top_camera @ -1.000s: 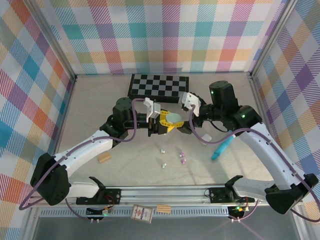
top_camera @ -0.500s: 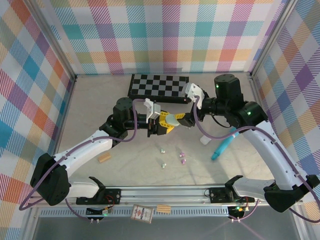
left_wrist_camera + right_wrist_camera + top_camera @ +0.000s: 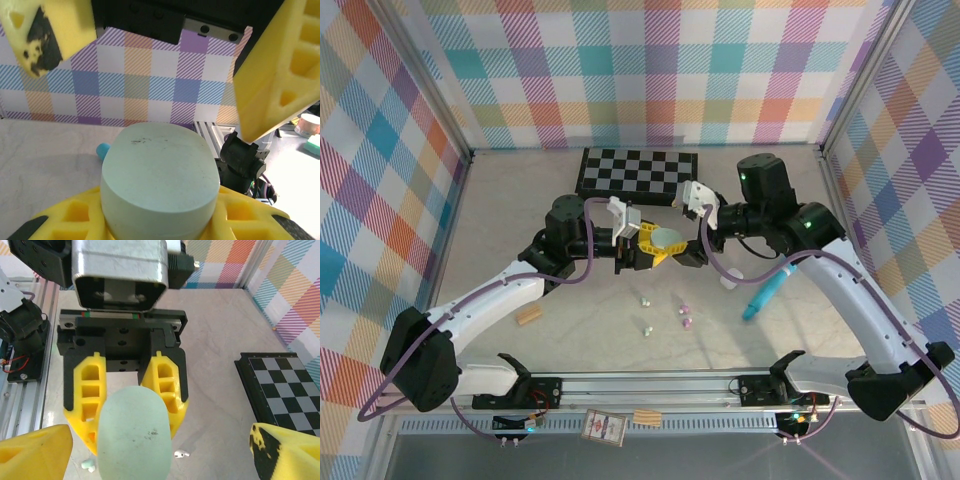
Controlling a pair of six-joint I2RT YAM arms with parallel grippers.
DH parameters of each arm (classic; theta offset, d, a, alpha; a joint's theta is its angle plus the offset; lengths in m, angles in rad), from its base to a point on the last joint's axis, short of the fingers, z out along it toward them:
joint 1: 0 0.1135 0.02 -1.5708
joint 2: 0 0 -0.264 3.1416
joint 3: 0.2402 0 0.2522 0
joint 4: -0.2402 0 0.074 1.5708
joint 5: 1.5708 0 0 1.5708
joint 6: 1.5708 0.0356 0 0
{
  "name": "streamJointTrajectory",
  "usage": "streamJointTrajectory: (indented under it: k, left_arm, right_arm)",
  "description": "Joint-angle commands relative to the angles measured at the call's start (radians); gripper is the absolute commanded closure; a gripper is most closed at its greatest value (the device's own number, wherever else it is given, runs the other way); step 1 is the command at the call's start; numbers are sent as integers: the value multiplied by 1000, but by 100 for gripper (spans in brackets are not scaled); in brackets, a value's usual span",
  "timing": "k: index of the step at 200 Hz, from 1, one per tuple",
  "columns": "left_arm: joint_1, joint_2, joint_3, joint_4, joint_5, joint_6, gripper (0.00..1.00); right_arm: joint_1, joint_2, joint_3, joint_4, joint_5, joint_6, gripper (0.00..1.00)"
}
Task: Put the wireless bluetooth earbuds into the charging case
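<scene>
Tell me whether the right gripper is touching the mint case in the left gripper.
Apart. In the right wrist view, a clear gap shows between the mint case and each of the right gripper's wide-spread fingers.

Open tabletop [image 3: 580,335] around earbuds [image 3: 645,299]

Top view: bright, even light from overhead, with clean colours and sharp focus throughout. The left arm [image 3: 490,300] and right arm [image 3: 860,290] cast only pale, soft-edged shadows on the table [image 3: 510,200]. A small star-shaped flare [image 3: 798,415] glints near the bottom edge, right of centre.

Left wrist view: the matte charging case [image 3: 160,175] at lower centre is lit without glare. The right gripper [image 3: 162,55] has its yellow fingers [image 3: 272,75] in the upper corners, slightly soft.

Right wrist view: its fingertips [image 3: 32,452] in the lower corners are blurred, while the checkerboard [image 3: 282,385] at right is crisp.
</scene>
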Motion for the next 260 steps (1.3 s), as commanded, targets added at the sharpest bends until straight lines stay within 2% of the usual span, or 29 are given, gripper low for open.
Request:
streamJointTrajectory:
  k: [1,53,149,197,232,260]
  left_arm:
    - [3,-31,31,42,22,-4,66]
    - [3,-37,27,54,21,-16,66]
    - [3,-45,18,30,34,0,67]
    - [3,-47,13,30,33,6,67]
    - [3,-53,9,29,36,6,67]
    - [3,-53,3,33,28,8,67]
  right_arm:
    - [4,-1,-8,-4,15,-31,9]
    - [4,0,-14,8,60,-30,9]
    - [3,-49,-51,192,223,37,9]
    - [1,-57,-54,237,265,73,9]
    - [0,-52,-37,249,342,126,9]
    - [0,-62,-37,231,255,110,7]
